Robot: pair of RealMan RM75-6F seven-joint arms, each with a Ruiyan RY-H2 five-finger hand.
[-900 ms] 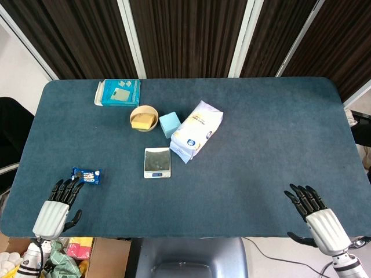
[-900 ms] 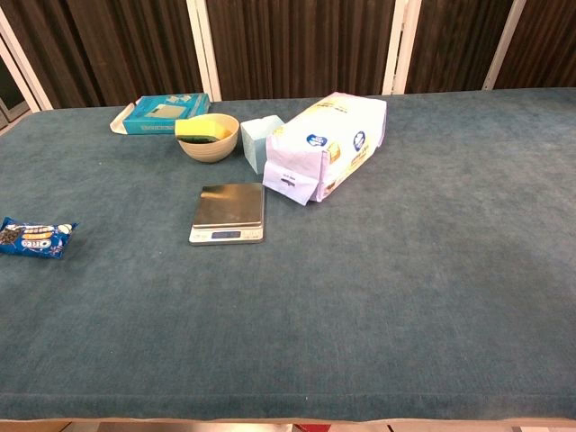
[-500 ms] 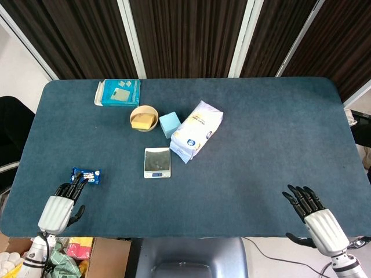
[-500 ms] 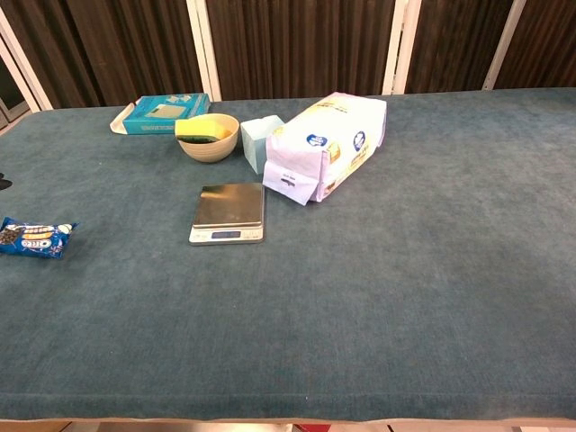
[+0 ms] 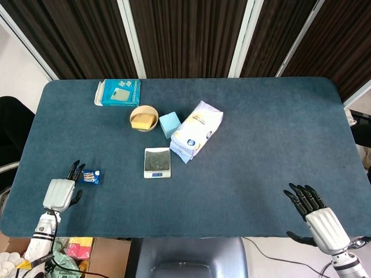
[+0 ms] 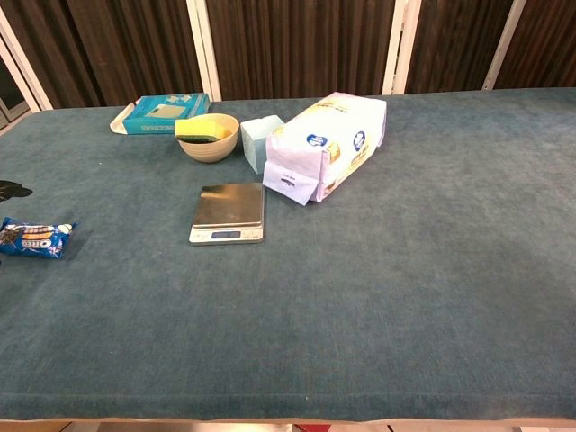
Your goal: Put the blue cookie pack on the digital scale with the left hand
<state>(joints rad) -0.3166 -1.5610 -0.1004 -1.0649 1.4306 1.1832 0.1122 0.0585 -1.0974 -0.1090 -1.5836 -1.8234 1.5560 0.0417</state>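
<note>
The blue cookie pack lies flat near the table's left front edge. My left hand hangs over it with fingers spread, their tips just behind the pack's left part; it holds nothing. In the chest view only a dark fingertip of that hand shows at the left border, above the pack. The digital scale sits bare to the right of the pack, mid-table. My right hand stays open at the front right edge, far from both.
Behind the scale lie a large white-and-lilac bag, a light blue box, a tan bowl with a yellow sponge and a teal flat box.
My left hand has moved forward onto the cookie pack, its fingertips now just behind the pack's left end. The pack and my right hand have stayed where they were.
</note>
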